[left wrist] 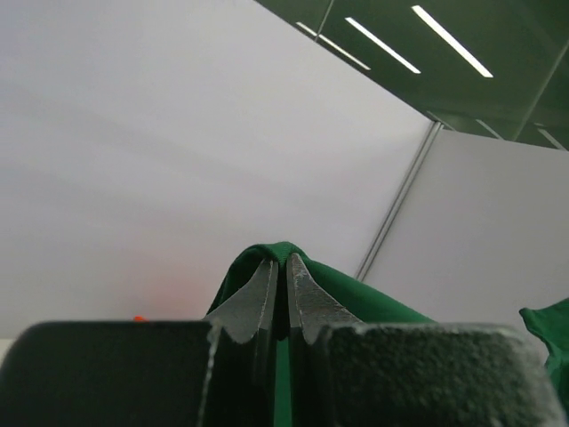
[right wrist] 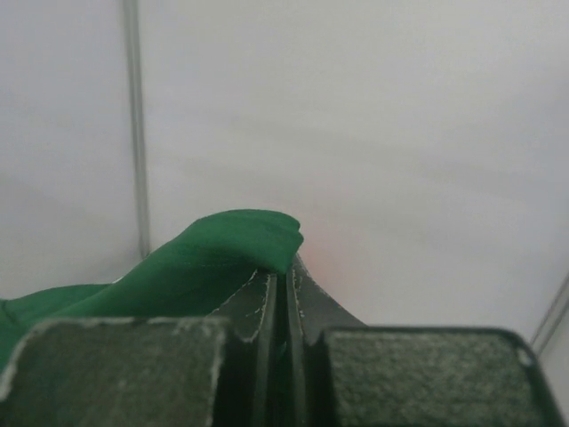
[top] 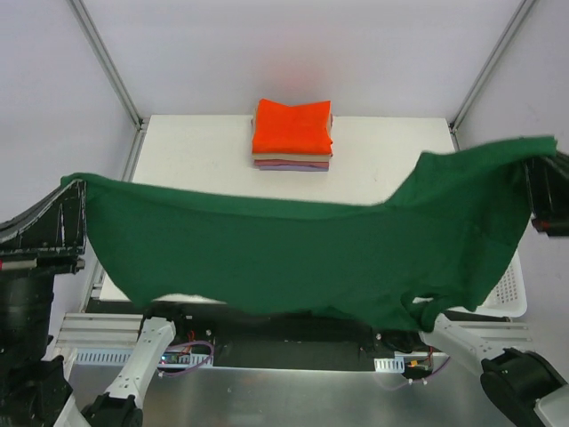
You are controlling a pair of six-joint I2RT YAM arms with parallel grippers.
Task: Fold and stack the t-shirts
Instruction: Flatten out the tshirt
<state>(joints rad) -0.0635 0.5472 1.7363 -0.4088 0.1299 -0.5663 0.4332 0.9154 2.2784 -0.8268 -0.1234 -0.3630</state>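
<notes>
Left pincer (left wrist: 278, 260), right pincer (right wrist: 283, 267) both clamped on dark green tee (top: 293, 249), stretched above surface (top: 196, 151); folded stack (top: 292, 135) at far edge.

The top external camera sits high above and behind the 2 arm bases (top: 111, 409), looking down and toward the far wall (top: 293, 53), far enough back to take in the whole counter (top: 196, 160). Each wrist camera sits right behind its own fingers and looks along them, tilted up at pale wall panels (left wrist: 133, 160), with the left end effector (left wrist: 277, 262) and right end effector (right wrist: 284, 271) very near. All 3 views share the dark green t-shirt (top: 293, 240), spread wide from above and only a pinched edge at each wrist.
</notes>
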